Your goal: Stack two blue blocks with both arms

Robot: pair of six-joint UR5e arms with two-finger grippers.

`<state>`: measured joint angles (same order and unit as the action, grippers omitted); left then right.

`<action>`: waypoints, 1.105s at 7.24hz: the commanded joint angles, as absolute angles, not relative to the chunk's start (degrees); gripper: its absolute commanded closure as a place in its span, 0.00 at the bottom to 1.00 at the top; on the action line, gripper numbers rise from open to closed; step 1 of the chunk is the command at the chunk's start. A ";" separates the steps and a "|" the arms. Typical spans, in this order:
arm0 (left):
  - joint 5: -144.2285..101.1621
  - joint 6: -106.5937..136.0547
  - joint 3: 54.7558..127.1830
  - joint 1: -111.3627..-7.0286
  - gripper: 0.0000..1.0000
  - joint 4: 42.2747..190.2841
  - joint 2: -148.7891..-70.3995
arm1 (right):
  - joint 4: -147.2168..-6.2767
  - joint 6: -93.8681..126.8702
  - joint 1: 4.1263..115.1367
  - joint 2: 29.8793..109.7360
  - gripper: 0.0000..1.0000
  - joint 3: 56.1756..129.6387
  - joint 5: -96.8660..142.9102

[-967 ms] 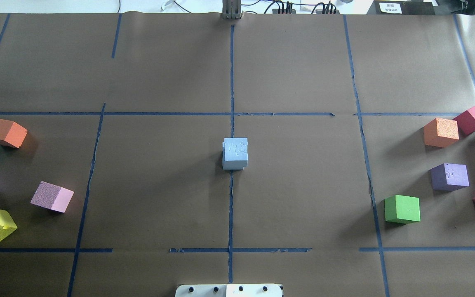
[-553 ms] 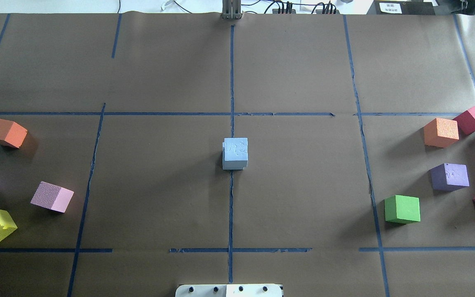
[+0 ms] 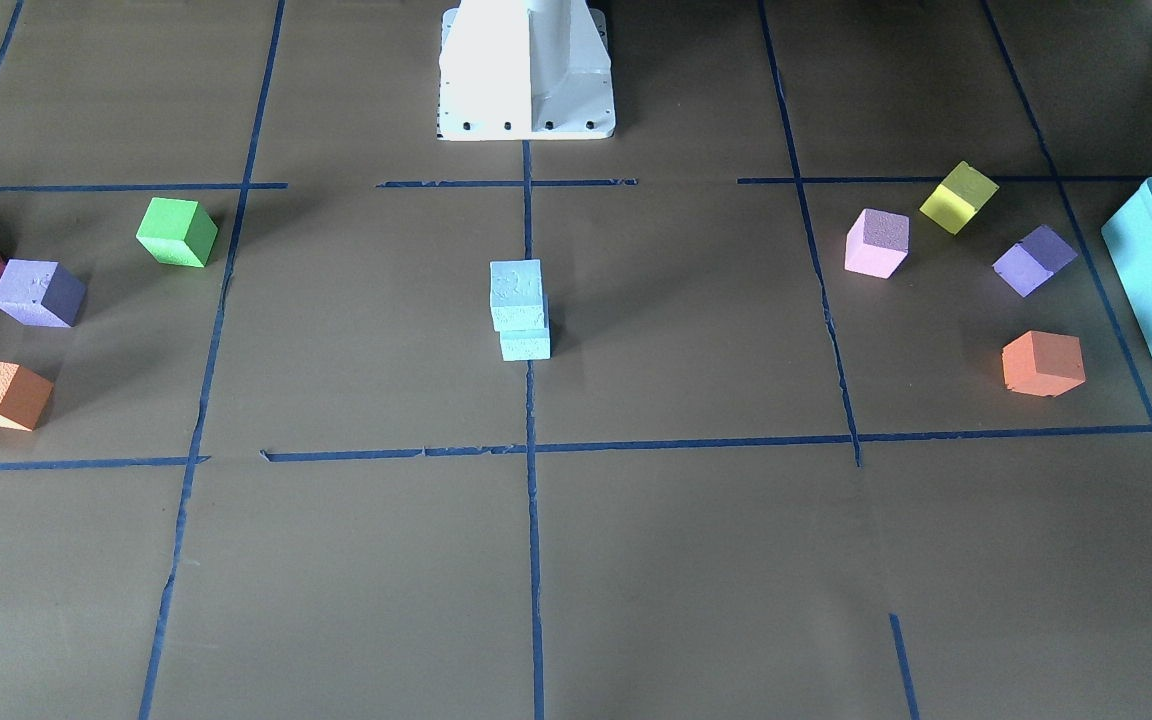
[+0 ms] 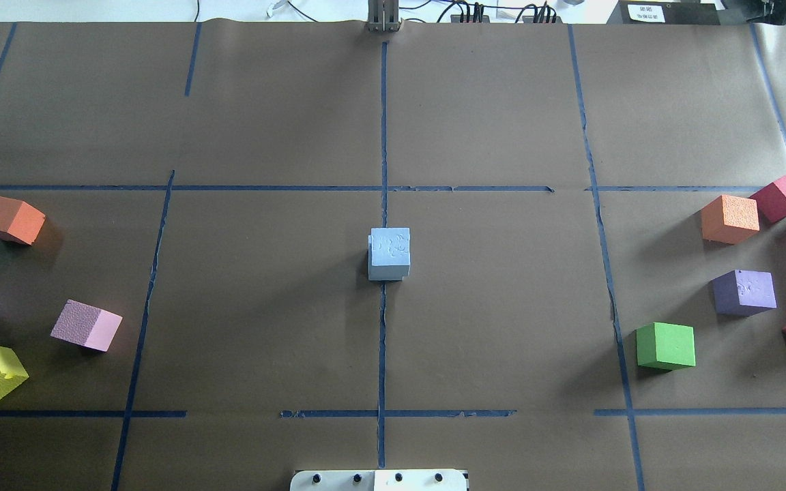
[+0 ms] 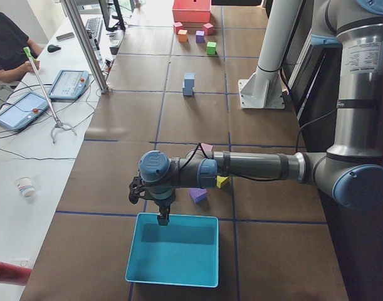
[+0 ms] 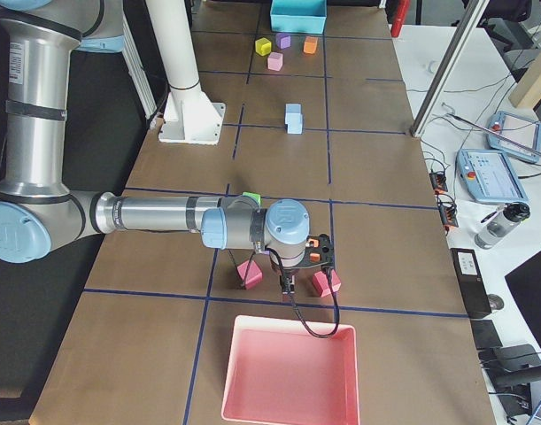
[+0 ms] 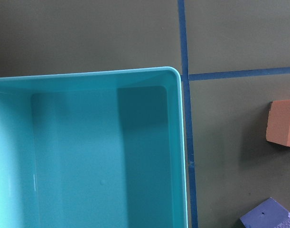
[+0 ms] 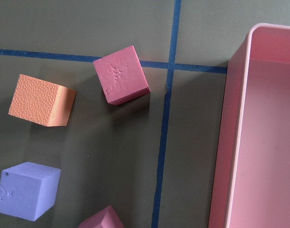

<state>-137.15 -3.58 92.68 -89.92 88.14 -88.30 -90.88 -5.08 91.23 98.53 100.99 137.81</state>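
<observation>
The two pale blue blocks stand stacked at the table's centre, on the middle tape line. In the front-facing view the upper block (image 3: 516, 285) sits on the lower block (image 3: 525, 345), slightly offset. The overhead view shows mostly the upper block (image 4: 389, 249). Both arms are drawn back to the table's ends. The left gripper (image 5: 161, 218) hangs over the teal box's edge in the exterior left view. The right gripper (image 6: 286, 285) hangs near red cubes in the exterior right view. I cannot tell whether either gripper is open or shut. Neither wrist view shows fingers.
A teal box (image 5: 132, 248) lies at the left end, also in the left wrist view (image 7: 182, 142). A pink tray (image 6: 288, 372) lies at the right end. Orange (image 4: 9, 219), purple, pink and yellow cubes lie left; green (image 4: 666, 346), purple, orange and red cubes lie right. The white pedestal (image 3: 526, 70) stands behind.
</observation>
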 commanded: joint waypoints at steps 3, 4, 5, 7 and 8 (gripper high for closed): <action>-137.72 -3.78 92.72 -89.91 0.00 88.42 -88.24 | -90.79 -5.18 91.23 98.79 0.00 100.99 137.64; -137.72 -3.78 92.81 -89.91 0.00 88.42 -88.24 | -90.79 -5.36 91.32 98.88 0.00 100.90 137.46; -137.72 -3.78 92.81 -89.91 0.00 88.33 -88.24 | -90.79 -5.36 91.58 98.88 0.00 100.81 137.29; -137.72 -3.60 92.72 -89.91 0.00 88.42 -88.24 | -90.79 -5.27 92.72 98.62 0.00 98.36 137.29; -137.72 -3.60 92.64 -89.91 0.00 88.33 -88.33 | -90.79 -5.27 92.99 98.61 0.00 98.35 137.29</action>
